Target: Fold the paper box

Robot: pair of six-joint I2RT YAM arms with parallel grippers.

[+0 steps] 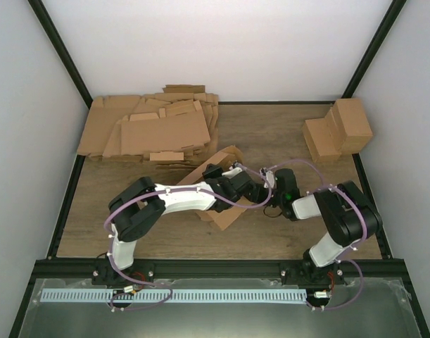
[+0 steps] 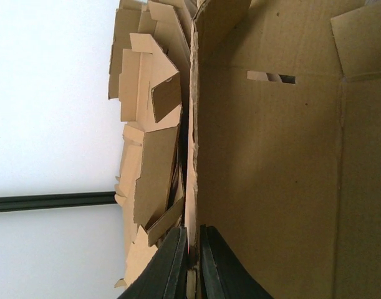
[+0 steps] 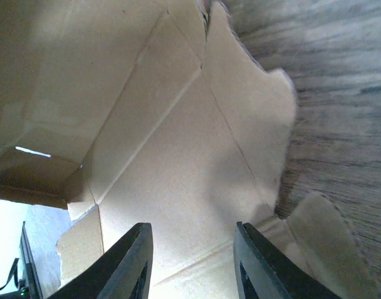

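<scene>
Paper box (image 1: 226,215) part-folded at centre of table (image 1: 172,241); left gripper (image 2: 191,252) clenched on its upright wall edge; right gripper (image 3: 191,255) released, jaws apart over an inner panel; sheet heap (image 1: 155,130) at ten o'clock; cuboids (image 1: 339,130) at two o'clock.

Seen from above, the light is even and bright from overhead. The white walls (image 1: 222,49) come close to washing out, and the arms throw only soft, short shadows on the worktop (image 1: 285,141). In the left wrist view the wall is overexposed and the heap of cardboard sheets (image 2: 146,124) is fairly sharp, while the dark left pincer (image 2: 193,232) blurs at the bottom edge. In the right wrist view the paper box (image 3: 178,156) is bright mid-frame and dim at top left; the wood grain and the right pincer (image 3: 191,229) look soft.
</scene>
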